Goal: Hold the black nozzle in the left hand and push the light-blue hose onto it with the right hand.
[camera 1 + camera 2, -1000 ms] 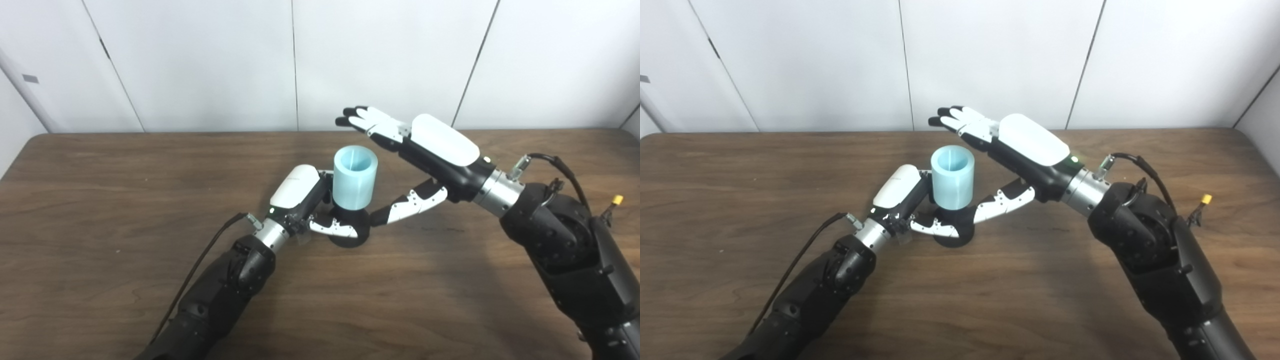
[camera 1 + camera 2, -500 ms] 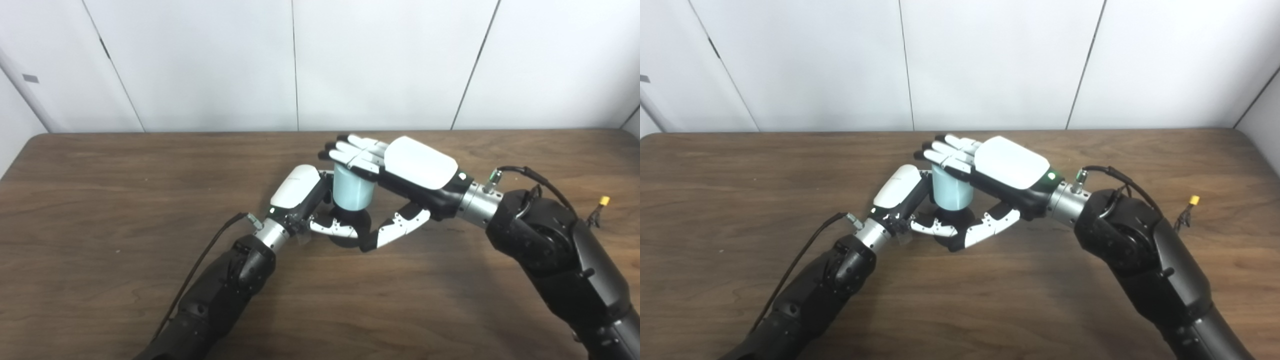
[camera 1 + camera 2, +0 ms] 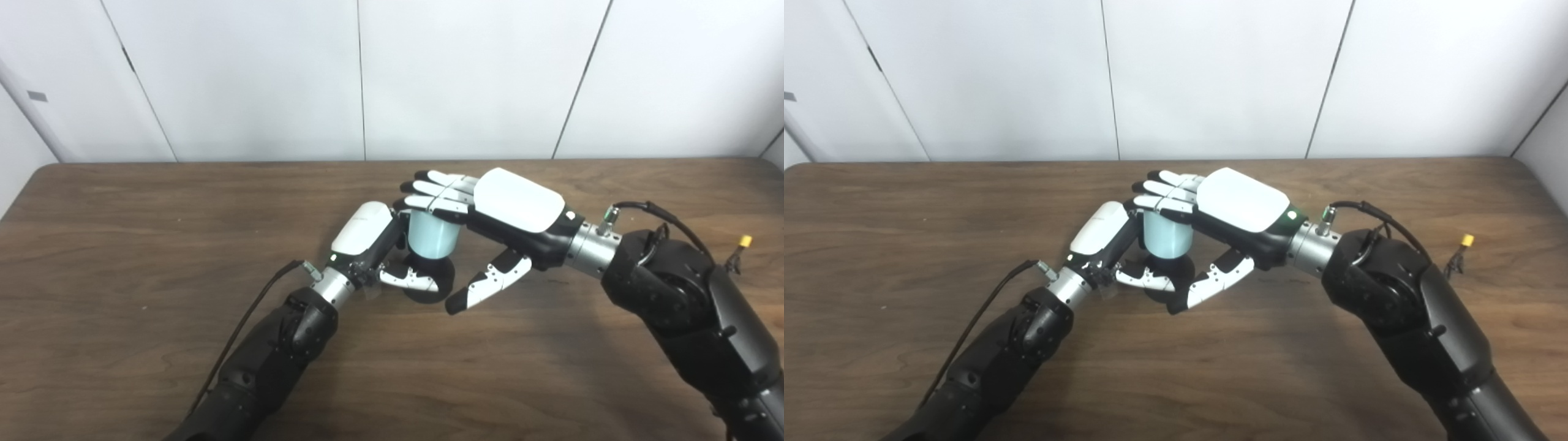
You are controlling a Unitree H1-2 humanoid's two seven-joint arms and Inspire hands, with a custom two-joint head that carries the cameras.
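Observation:
The black nozzle (image 3: 429, 283) stands upright on the wooden table (image 3: 122, 245) near its middle. The short light-blue hose (image 3: 431, 236) sits on top of it, upright. My left hand (image 3: 373, 245) is shut around the nozzle's base, thumb across its front. My right hand (image 3: 490, 214) lies flat on the hose's top, fingers stretched out over the opening, thumb hanging free in front of the nozzle. The hose's top rim is hidden under the fingers (image 3: 1167, 196).
A small yellow-tipped connector (image 3: 743, 242) hangs by my right forearm. White wall panels stand behind the table's far edge.
My right hand came down from above and behind the hose and now rests flat on its top. The hose sits about where it was on the nozzle. My left hand has not moved.

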